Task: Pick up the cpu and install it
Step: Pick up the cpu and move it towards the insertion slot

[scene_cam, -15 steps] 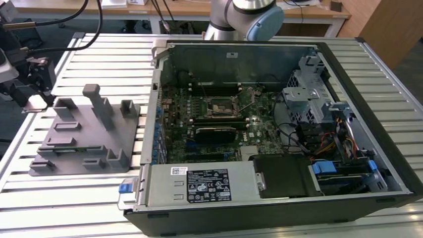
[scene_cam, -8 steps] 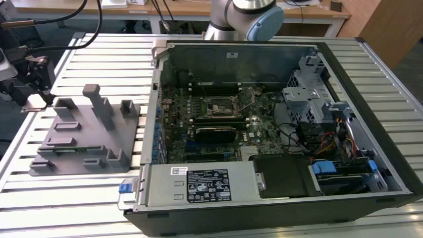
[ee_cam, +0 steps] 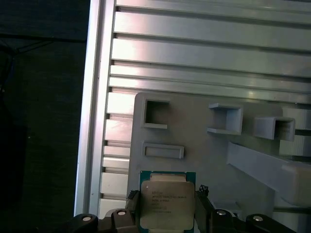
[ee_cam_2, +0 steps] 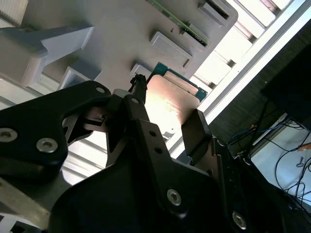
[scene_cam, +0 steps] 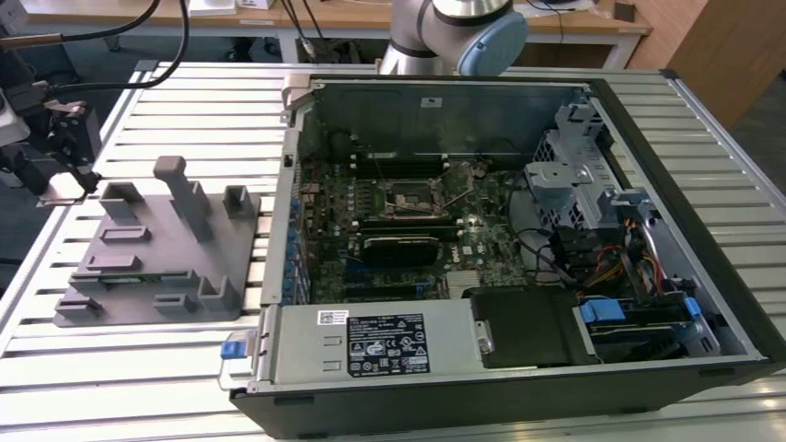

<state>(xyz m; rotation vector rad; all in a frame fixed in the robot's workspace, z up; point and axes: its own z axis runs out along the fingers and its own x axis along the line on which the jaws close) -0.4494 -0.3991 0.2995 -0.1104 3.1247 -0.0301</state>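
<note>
The cpu (ee_cam: 166, 201) is a small square chip with a silvery top and a green rim. It sits between the two black fingers of my gripper (ee_cam: 166, 200), which press on its opposite edges. In the second wrist view the cpu (ee_cam_2: 170, 99) shows the same grip by the gripper (ee_cam_2: 165, 114). It hangs over a corner of the grey plastic fixture (ee_cam: 204, 155). In the exterior view the gripper (scene_cam: 62, 175) is at the table's left side, beside the fixture (scene_cam: 160, 249). The dark socket (scene_cam: 411, 198) lies on the motherboard, near the exterior view's middle.
An open computer case (scene_cam: 687, 147) lies on the slatted metal table (scene_cam: 184, 92). The arm's base (scene_cam: 443, 37) stands behind it. The fixture carries upright posts (scene_cam: 184, 193) and a green memory stick (ee_cam_2: 180, 22). The table edge (ee_cam: 92, 97) runs close by the gripper.
</note>
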